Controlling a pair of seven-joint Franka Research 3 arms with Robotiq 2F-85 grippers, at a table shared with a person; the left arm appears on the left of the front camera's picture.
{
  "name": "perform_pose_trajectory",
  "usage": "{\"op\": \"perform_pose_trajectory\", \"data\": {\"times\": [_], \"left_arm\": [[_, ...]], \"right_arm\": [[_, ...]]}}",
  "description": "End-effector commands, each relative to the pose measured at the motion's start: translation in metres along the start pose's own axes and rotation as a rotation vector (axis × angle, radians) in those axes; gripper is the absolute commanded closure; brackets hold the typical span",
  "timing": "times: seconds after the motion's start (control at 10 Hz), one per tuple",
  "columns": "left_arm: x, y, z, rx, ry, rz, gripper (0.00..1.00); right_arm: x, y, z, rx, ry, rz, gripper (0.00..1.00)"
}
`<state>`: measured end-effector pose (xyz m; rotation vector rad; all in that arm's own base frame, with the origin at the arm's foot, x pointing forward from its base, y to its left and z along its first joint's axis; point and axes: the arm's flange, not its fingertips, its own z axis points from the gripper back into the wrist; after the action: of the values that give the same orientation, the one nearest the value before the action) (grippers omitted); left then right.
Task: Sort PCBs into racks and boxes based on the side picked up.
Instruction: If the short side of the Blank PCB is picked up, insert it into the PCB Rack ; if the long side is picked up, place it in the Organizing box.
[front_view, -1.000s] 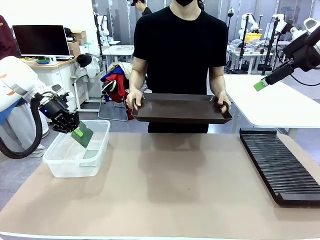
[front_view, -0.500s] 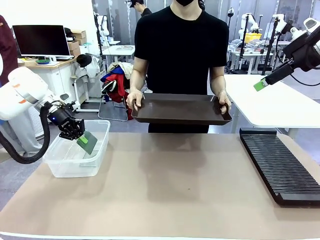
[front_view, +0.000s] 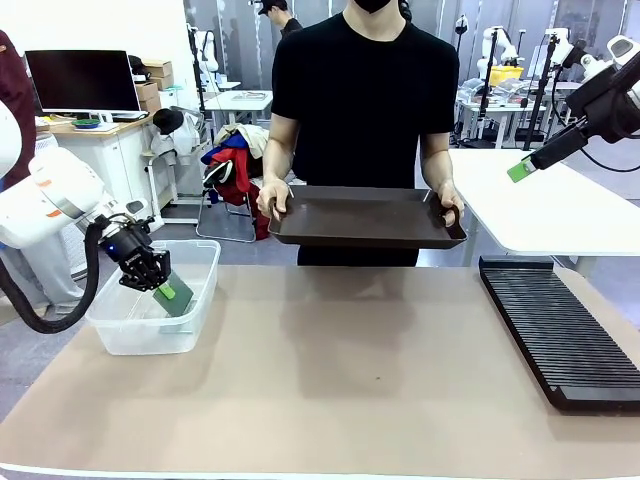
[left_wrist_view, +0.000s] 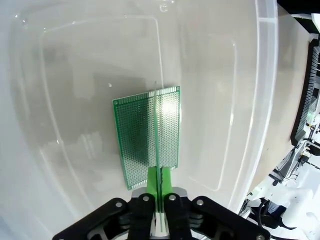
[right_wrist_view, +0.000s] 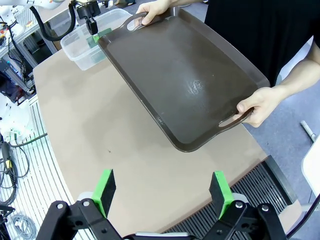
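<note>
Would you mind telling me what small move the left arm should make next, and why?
Probably lower a little further and open. The left gripper holds the PCB pinched by one edge inside the clear tub, seemingly just above its floor, so releasing there should drop it in gently.

The box (front_view: 155, 318) sits on the desk (front_view: 330, 390) near its left edge, toward the far side. Down inside it is the left claw (front_view: 160, 287), and the PCB (left_wrist_view: 147, 135) stands on edge between its fingers, over the box floor, near one long wall. Over at the right edge lies the rack (front_view: 560, 330), running from the far side toward the near side. Beyond the far edge, at the middle, a person holds a tray (front_view: 365, 218) level above the desk, a hand at each end. The right claw (right_wrist_view: 162, 192) hangs above the desk between tray and rack.
</note>
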<state>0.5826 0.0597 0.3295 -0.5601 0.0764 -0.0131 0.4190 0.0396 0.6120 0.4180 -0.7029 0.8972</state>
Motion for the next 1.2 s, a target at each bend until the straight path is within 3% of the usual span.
{"op": "perform_pose_trajectory", "data": {"times": [0.0,0.1,0.2,0.3,0.4,0.5,0.6,0.7,0.8,0.9,1.1], "left_arm": [[0.001,-0.003,0.011,0.027,-0.004,0.022,0.74],[0.000,-0.003,0.015,0.033,-0.010,0.021,0.58],[-0.001,-0.006,0.020,0.038,-0.020,0.022,0.74],[-0.004,-0.009,0.026,0.047,-0.035,0.017,0.38],[-0.007,-0.011,0.033,0.059,-0.051,0.010,0.54],[-0.009,-0.015,0.037,0.070,-0.054,0.001,0.18],[-0.011,-0.019,0.042,0.080,-0.060,-0.012,0.34],[-0.013,-0.023,0.046,0.093,-0.070,-0.027,0.00],[-0.016,-0.030,0.050,0.108,-0.081,-0.038,0.14],[-0.019,-0.037,0.056,0.122,-0.097,-0.059,0.00],[-0.023,-0.049,0.063,0.119,-0.152,-0.095,0.00]], "right_arm": [[0.000,0.000,-0.001,0.015,-0.012,0.002,0.00],[0.000,0.000,-0.001,0.015,-0.012,0.002,0.00],[0.000,0.000,-0.001,0.015,-0.012,0.002,0.00],[0.000,0.000,-0.001,0.015,-0.012,0.002,0.00],[0.000,0.000,-0.001,0.015,-0.012,0.002,0.00],[0.000,0.000,-0.001,0.015,-0.012,0.002,0.00],[0.000,0.000,-0.001,0.015,-0.012,0.002,0.00],[0.000,0.000,-0.001,0.015,-0.012,0.002,0.00],[0.000,0.000,-0.001,0.015,-0.012,0.002,0.00],[0.000,0.000,-0.001,0.015,-0.012,0.002,0.00],[0.000,0.000,-0.001,0.015,-0.012,0.002,0.00]]}}
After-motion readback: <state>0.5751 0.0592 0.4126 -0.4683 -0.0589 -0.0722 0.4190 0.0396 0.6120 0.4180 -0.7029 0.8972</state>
